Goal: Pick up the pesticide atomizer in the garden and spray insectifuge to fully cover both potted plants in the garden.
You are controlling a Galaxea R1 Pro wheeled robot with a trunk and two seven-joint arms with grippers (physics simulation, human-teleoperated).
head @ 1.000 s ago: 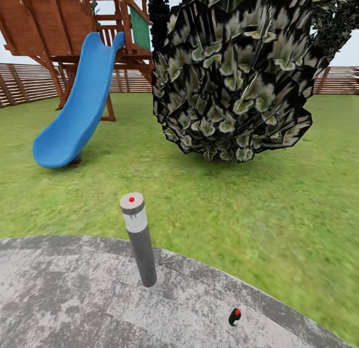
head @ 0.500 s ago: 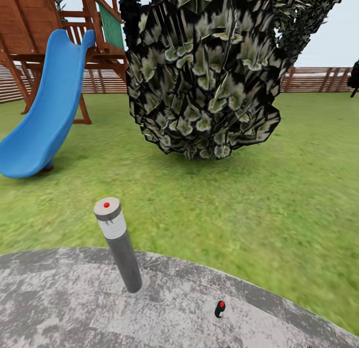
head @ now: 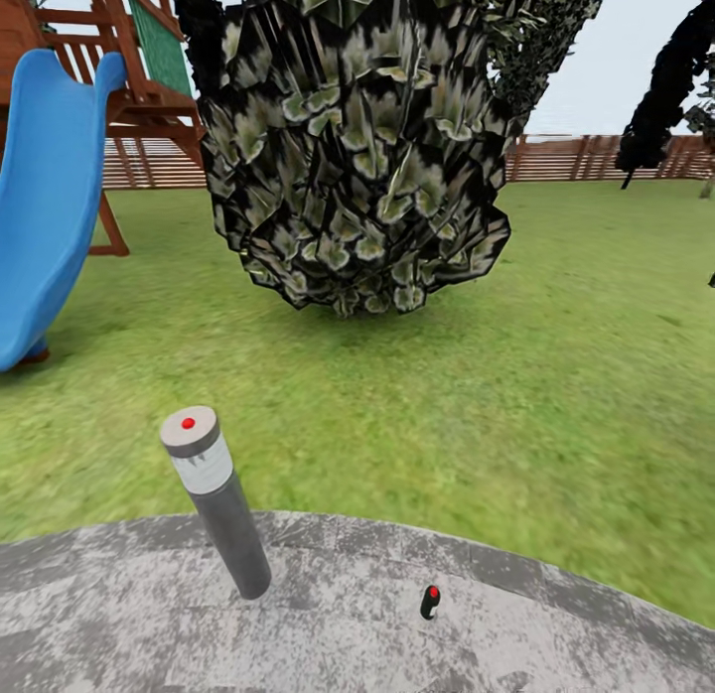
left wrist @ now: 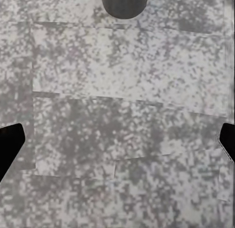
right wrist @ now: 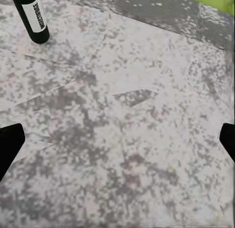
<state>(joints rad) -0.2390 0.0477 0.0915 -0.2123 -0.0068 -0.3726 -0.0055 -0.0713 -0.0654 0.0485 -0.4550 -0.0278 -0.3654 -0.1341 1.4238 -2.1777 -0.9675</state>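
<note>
Pesticide atomizer (head: 430,602) upright on the round grey paved patch (head: 119,623), small, dark, red-tipped, near the patch's far edge and to the right of a grey bollard light (head: 214,499) with a red dot on its cap; seen too from the right wrist as a dark bottle with a white label (right wrist: 33,16) standing on the paving. Beyond the paving, green lawn (head: 556,375), a large dark broad-leaved shrub (head: 353,147), a blue slide (head: 45,197) with its wooden play frame at left, and a brown slatted fence (head: 586,157) at the back. Left gripper (left wrist: 117,142) and right gripper (right wrist: 117,142) both spread wide over bare paving, dark fingertips (left wrist: 9,142) at the edges of each wrist view, nothing between them.
</note>
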